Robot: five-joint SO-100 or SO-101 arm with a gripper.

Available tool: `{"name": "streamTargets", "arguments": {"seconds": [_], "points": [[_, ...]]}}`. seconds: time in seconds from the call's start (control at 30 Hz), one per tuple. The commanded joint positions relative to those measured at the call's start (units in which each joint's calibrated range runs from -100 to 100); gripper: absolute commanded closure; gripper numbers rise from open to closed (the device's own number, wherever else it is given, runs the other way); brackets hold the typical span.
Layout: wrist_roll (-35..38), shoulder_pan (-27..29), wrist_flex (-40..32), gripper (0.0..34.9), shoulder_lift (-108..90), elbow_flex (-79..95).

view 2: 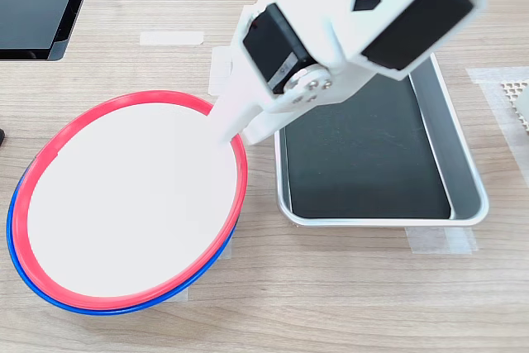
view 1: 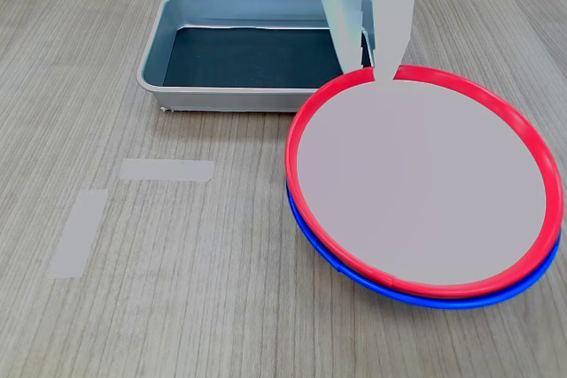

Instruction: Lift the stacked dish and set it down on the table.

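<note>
The stacked dish [view 1: 425,183] [view 2: 132,204], a red-rimmed plate with a pale centre, lies on a blue-rimmed plate [view 1: 443,300] [view 2: 99,305] on the wood-grain table [view 1: 177,307] [view 2: 331,303]. My white gripper [view 1: 372,73] [view 2: 240,134] straddles the red rim on the side nearest the tray. One fingertip rests on the plate's inner face and the other finger sits just outside the rim. The jaws stand nearly together, pinching the rim. The blue plate shows only as a crescent on the side away from the gripper.
A grey metal tray [view 1: 177,33] [view 2: 463,171] with a dark floor stands right beside the plates. Pale tape strips [view 1: 166,169] [view 2: 171,37] lie on the tabletop. A black object [view 2: 33,6] sits at the second exterior view's top left.
</note>
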Motion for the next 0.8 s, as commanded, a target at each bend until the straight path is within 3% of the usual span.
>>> {"name": "streamTargets", "arguments": {"seconds": [0.0, 0.47, 0.6, 0.77], "points": [[0.2, -0.7, -1.0, 25.5, 1.7, -3.8], [2.0, -0.3, -6.4, 27.0, 9.8, -7.1], [2.2, -0.3, -6.9, 34.6, 10.3, -7.1], [2.1, -0.2, -7.2, 34.7, 9.2, -6.7]]}}
